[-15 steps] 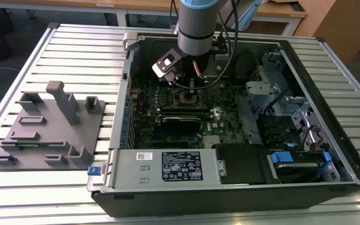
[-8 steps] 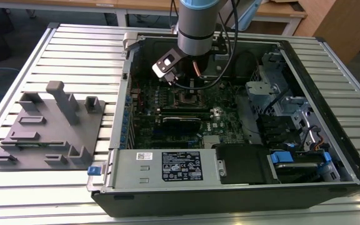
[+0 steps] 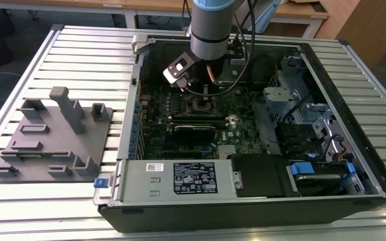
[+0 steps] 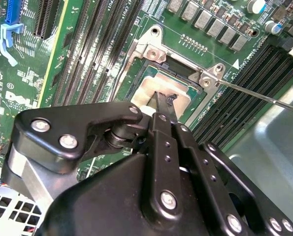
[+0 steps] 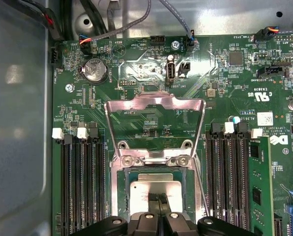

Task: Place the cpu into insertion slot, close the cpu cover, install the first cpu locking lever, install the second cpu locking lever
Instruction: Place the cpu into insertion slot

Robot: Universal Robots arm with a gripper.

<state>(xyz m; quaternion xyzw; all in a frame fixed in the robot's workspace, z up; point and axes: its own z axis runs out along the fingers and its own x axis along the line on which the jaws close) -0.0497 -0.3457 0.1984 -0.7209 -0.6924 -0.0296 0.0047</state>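
The cpu (image 5: 156, 186) lies flat inside the insertion slot (image 5: 117, 196), its dull silver top showing in both wrist views. My gripper (image 5: 159, 198) is shut, and its joined fingertips rest on the middle of the cpu (image 4: 151, 88) with nothing between them. The cpu cover (image 5: 154, 105) stands open, tilted up from its hinge behind the slot. A thin locking lever (image 4: 260, 96) sticks out beside the slot's silver rim (image 4: 124, 73). In the exterior view the arm (image 3: 210, 35) reaches down into the open computer case over the slot (image 3: 203, 104).
Long black memory slots (image 5: 82, 182) flank the slot on both sides. Case walls (image 3: 354, 115), a drive cage (image 3: 283, 98) and a power supply (image 3: 179, 181) ring the board. A grey fixture (image 3: 56, 135) sits on the slatted table at the exterior view's left.
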